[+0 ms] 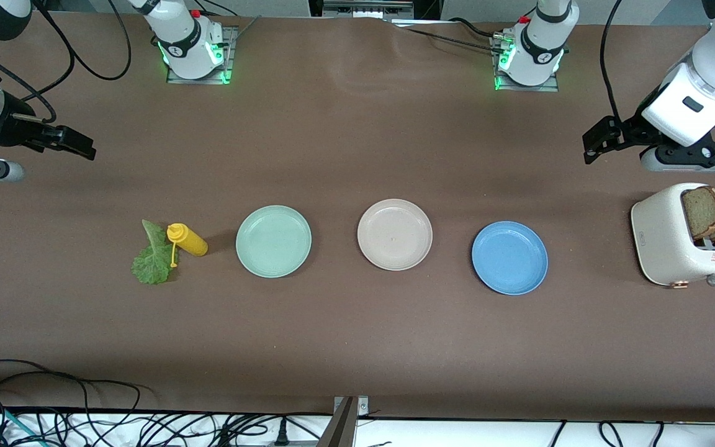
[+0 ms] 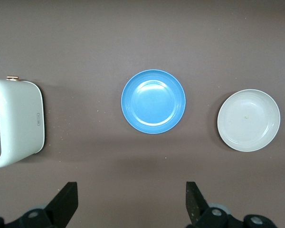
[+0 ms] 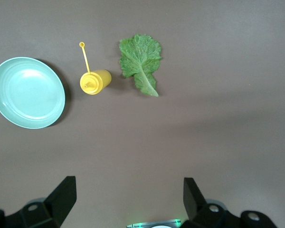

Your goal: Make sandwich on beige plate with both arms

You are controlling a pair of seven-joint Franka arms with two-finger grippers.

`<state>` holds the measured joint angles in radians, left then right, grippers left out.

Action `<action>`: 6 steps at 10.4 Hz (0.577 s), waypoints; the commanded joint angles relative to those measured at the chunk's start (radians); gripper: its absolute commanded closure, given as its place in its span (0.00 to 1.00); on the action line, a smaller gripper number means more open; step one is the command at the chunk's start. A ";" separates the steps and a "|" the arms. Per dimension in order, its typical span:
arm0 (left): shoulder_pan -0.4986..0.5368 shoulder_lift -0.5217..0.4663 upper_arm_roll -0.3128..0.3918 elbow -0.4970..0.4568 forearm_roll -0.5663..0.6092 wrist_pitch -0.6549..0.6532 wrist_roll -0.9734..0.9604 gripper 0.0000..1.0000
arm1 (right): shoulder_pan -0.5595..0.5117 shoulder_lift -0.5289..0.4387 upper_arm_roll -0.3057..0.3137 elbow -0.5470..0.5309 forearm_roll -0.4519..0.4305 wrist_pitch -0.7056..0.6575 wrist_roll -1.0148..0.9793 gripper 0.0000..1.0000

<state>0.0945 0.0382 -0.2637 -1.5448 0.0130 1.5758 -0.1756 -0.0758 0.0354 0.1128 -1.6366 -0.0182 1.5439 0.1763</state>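
The beige plate (image 1: 395, 234) (image 2: 248, 120) lies bare in the middle of the table, between a mint-green plate (image 1: 274, 241) and a blue plate (image 1: 509, 257). Two brown bread slices (image 1: 712, 213) stand in a white toaster (image 1: 668, 248) at the left arm's end. A green lettuce leaf (image 1: 154, 259) (image 3: 141, 61) lies flat at the right arm's end, beside a yellow squeeze bottle (image 1: 190, 239). My left gripper (image 1: 594, 146) (image 2: 131, 204) hangs open and holds nothing, over bare table near the toaster. My right gripper (image 1: 81, 144) (image 3: 129, 202) is open with nothing in it, over bare table near the lettuce.
The yellow bottle (image 3: 95, 81) stands upright between the lettuce and the mint-green plate (image 3: 27, 92). The blue plate (image 2: 153, 101) sits between the beige plate and the toaster (image 2: 16, 123). Cables run along the table edge nearest the front camera.
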 commanded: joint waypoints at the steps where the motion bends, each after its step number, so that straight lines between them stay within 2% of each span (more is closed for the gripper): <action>1: 0.007 0.005 0.001 0.018 -0.025 -0.008 0.008 0.00 | 0.001 -0.006 -0.005 0.000 -0.005 -0.013 -0.032 0.00; 6: 0.030 0.012 0.009 0.018 -0.025 -0.016 0.007 0.00 | -0.006 -0.005 -0.007 0.001 -0.006 -0.015 -0.034 0.00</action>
<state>0.1081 0.0432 -0.2562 -1.5448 0.0130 1.5757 -0.1754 -0.0769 0.0354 0.1065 -1.6366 -0.0182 1.5407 0.1588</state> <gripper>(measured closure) 0.000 0.000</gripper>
